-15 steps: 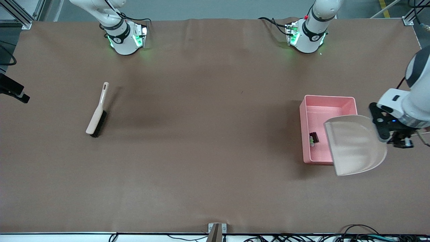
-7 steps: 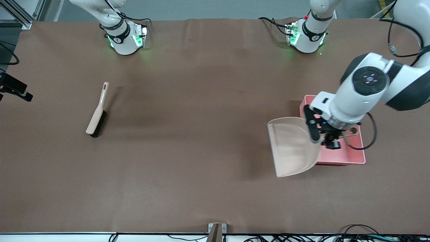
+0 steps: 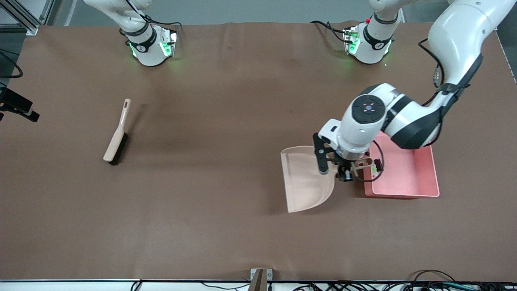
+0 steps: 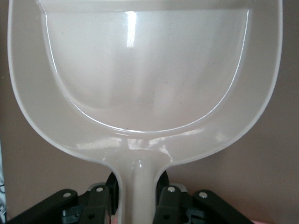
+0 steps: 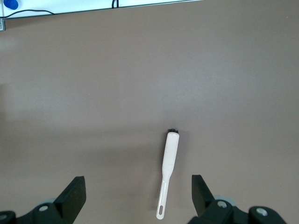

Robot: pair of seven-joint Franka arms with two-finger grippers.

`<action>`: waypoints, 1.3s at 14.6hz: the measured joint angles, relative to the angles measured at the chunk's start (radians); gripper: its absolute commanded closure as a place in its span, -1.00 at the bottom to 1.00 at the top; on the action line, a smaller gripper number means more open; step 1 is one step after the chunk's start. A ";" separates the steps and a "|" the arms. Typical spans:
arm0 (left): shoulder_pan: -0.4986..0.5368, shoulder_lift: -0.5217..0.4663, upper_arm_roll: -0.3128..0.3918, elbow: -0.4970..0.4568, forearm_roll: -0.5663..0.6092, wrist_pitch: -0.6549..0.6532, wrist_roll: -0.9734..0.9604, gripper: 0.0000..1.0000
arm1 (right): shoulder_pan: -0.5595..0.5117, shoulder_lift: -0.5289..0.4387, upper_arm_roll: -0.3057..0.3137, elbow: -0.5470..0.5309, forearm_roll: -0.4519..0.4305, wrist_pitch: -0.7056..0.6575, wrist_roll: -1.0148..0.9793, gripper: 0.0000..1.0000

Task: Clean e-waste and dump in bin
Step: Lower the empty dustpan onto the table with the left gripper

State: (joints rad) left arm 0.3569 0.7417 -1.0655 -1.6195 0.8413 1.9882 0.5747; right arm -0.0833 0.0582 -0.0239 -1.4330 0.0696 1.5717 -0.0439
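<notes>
A brush [image 3: 116, 135] lies flat on the brown table [image 3: 210, 121], toward the right arm's end, well apart from everything else. Its pale beige handle points away from the front camera, with a slot near the tip, and the dark bristles sit at the end nearer that camera. A beige dustpan [image 3: 305, 182] is up off the table surface, its wide mouth pointing toward the brush's side of the table, its scoop clean and glossy inside, light glinting off it. Its short handle ends in a loop. Along the table's near edge, a small metal bracket [image 3: 260, 275] and a run of cables [image 3: 363, 286].
</notes>
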 measured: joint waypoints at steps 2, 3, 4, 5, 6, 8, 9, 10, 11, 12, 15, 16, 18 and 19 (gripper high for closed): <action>-0.053 0.012 0.038 0.000 0.000 0.023 -0.022 0.99 | 0.000 0.000 0.000 0.000 0.000 0.000 -0.001 -1.00; -0.073 0.020 0.054 -0.001 0.000 0.029 -0.025 0.99 | 0.000 0.000 0.000 0.000 -0.001 0.000 -0.001 -1.00; -0.085 0.030 0.064 -0.003 0.000 0.031 -0.026 0.99 | 0.000 0.000 0.000 0.000 -0.006 0.000 -0.002 -1.00; -0.090 0.042 0.069 -0.008 0.000 0.031 -0.026 0.99 | 0.000 0.000 0.000 0.000 -0.019 0.000 -0.006 -1.00; -0.091 0.055 0.071 -0.013 0.000 0.032 -0.024 0.99 | 0.000 0.000 0.000 0.000 -0.038 0.000 -0.012 -1.00; -0.089 0.072 0.076 -0.033 0.000 0.032 -0.023 0.99 | 0.001 0.000 0.000 0.000 -0.052 0.000 -0.016 -1.00; -0.088 0.075 0.077 -0.048 0.000 0.032 -0.023 0.99 | 0.001 0.000 0.000 0.000 -0.052 0.000 -0.017 -1.00; -0.086 0.076 0.077 -0.064 0.000 0.035 -0.023 0.99 | 0.001 0.000 0.000 0.000 -0.053 0.000 -0.017 -1.00; -0.085 0.076 0.077 -0.080 0.000 0.044 -0.023 0.99 | 0.001 0.000 0.000 0.000 -0.053 0.000 -0.017 -1.00; -0.083 0.076 0.078 -0.094 0.000 0.059 -0.023 0.99 | 0.000 0.000 0.000 0.000 -0.053 0.000 -0.017 -1.00; -0.082 0.076 0.094 -0.123 0.001 0.100 -0.020 0.98 | 0.000 0.000 -0.001 0.000 -0.057 -0.037 -0.017 -1.00; -0.082 0.076 0.099 -0.127 0.001 0.106 -0.018 0.98 | 0.000 0.000 -0.001 0.000 -0.059 -0.061 -0.017 -1.00; -0.083 0.077 0.106 -0.134 0.001 0.110 -0.017 0.95 | 0.000 0.000 -0.001 0.000 -0.063 -0.106 -0.017 -1.00; -0.083 0.079 0.108 -0.137 0.001 0.111 -0.017 0.93 | 0.000 0.000 -0.001 0.000 -0.064 -0.114 -0.017 -1.00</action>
State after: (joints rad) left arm 0.2741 0.8203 -0.9571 -1.7561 0.8424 2.0997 0.5575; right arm -0.0836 0.0583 -0.0250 -1.4327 0.0055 1.4578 -0.0612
